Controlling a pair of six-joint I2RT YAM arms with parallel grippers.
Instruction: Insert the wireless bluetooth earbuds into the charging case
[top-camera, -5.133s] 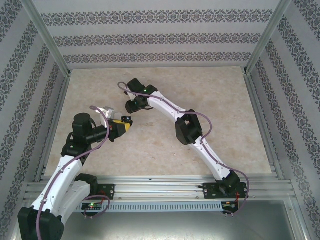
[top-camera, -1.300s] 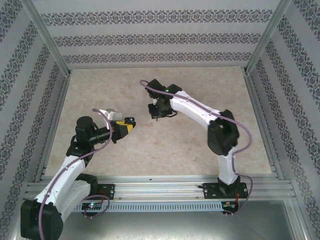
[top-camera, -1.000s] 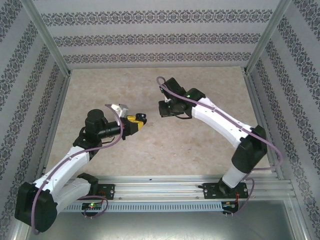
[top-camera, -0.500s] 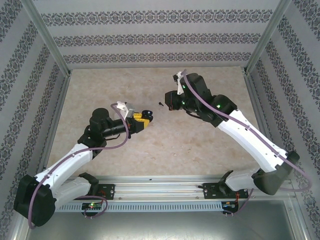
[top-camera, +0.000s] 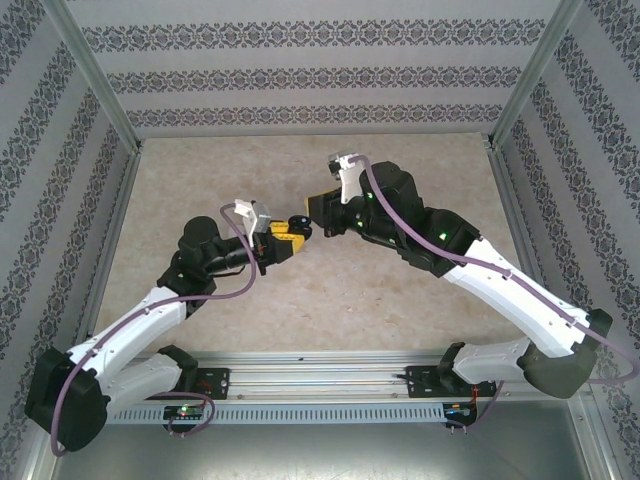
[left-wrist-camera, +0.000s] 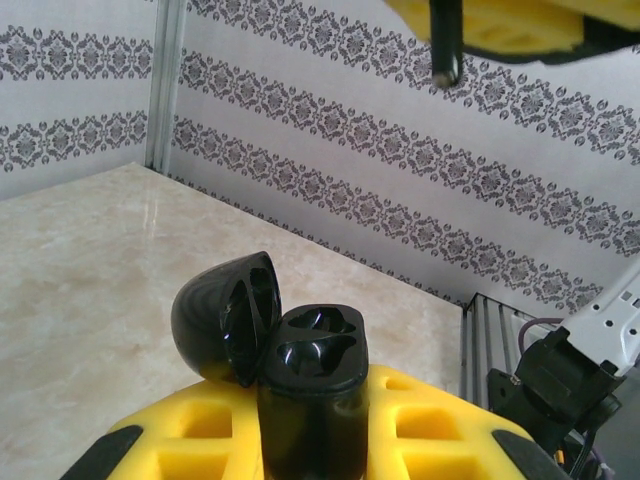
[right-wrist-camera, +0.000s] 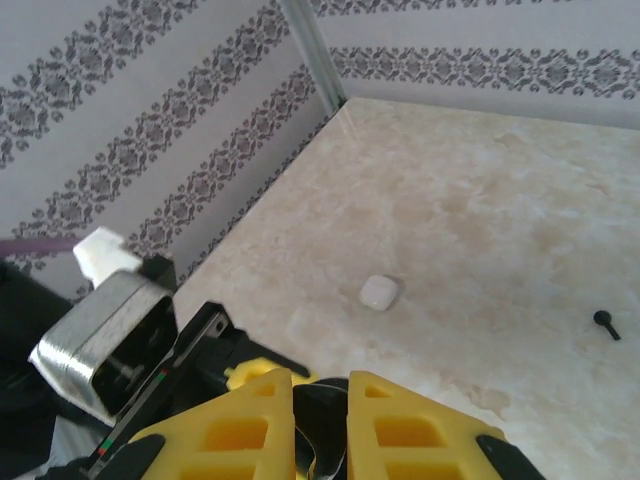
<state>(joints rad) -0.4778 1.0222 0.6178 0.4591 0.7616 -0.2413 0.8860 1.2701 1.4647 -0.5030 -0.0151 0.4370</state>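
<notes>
The black charging case (left-wrist-camera: 310, 380) stands upright between the yellow fingers of my left gripper (left-wrist-camera: 310, 425), which is shut on it. Its lid (left-wrist-camera: 225, 315) is tipped open to the left and both sockets look empty. In the top view the left gripper (top-camera: 285, 233) holds the case (top-camera: 298, 222) above the table's middle. My right gripper (top-camera: 322, 208) hangs close above and right of it, shut on one tiny black earbud whose stem (left-wrist-camera: 446, 40) points down over the case. In the right wrist view the right gripper (right-wrist-camera: 320, 420) has dark shapes between its fingers. The other earbud (right-wrist-camera: 604, 322) lies on the table.
A small white pebble-like object (right-wrist-camera: 379, 292) lies on the beige table (top-camera: 400, 290) beyond the grippers. Patterned walls and metal frame posts (right-wrist-camera: 312, 50) close in the table on three sides. The two arms nearly meet at the middle.
The left arm has carried the case right and up. The right arm has risen, its gripper now just above the case instead of apart from it.
</notes>
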